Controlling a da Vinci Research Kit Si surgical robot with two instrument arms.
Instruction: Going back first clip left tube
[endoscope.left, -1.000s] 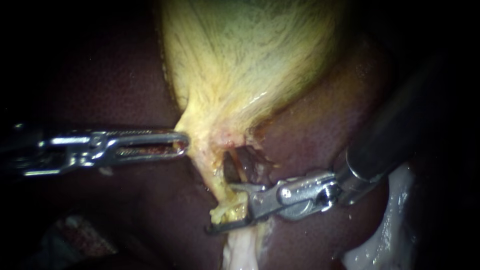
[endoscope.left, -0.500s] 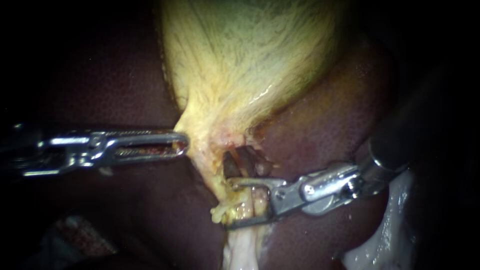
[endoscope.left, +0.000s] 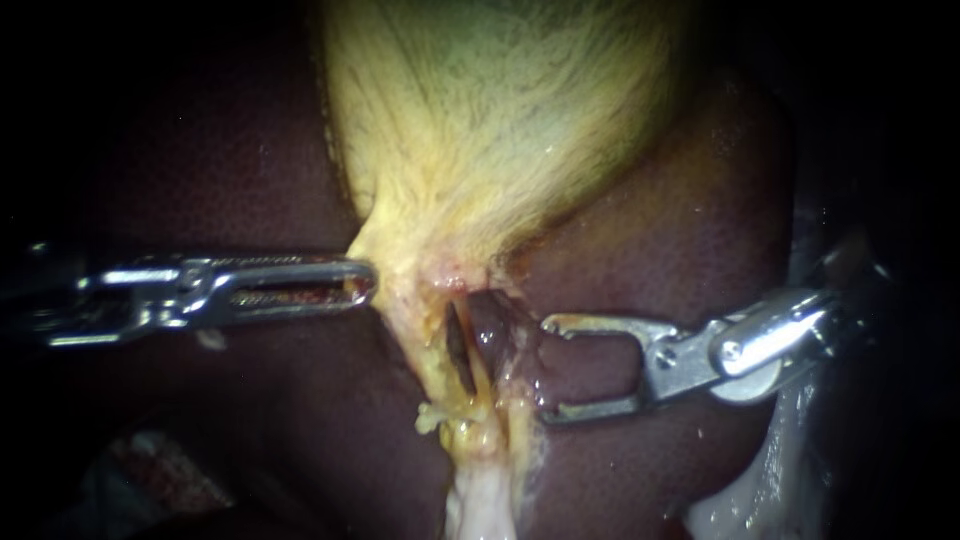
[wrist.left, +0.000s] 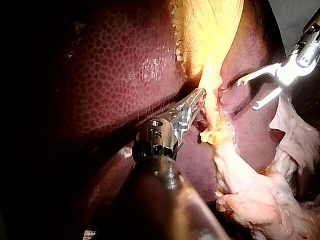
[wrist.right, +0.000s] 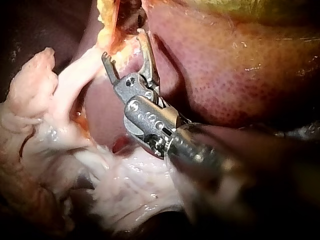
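The left instrument (endoscope.left: 362, 284) comes in level from the left. Its jaws are pressed together on the left edge of the gallbladder (endoscope.left: 500, 130), just where the yellow sac narrows to its neck. The left wrist view shows the same pinch, with the tip buried in the yellow tissue. Dark liver (endoscope.left: 200, 180) lies behind and on both sides.

Just right of that grip is the left tube (endoscope.left: 428, 345), a pale yellow strand running down from the neck along the left of a dark window (endoscope.left: 460, 345). A second strand (endoscope.left: 515, 385) borders the window on the right. I cannot make out a clip on either.

Further right, the right instrument (endoscope.left: 546, 368) has its jaws spread wide. They hold nothing, only liver shows through the gap, and the tips sit just beside the right strand.

I judge the step to be the retreat from the left tube. The next move calls for drawing the right instrument back towards the right along its own shaft, with the jaws kept off both strands. The left grip should keep the neck taut.

By count there are two instruments, one gallbladder, one liver, two strands, one window and no clip that I can see.
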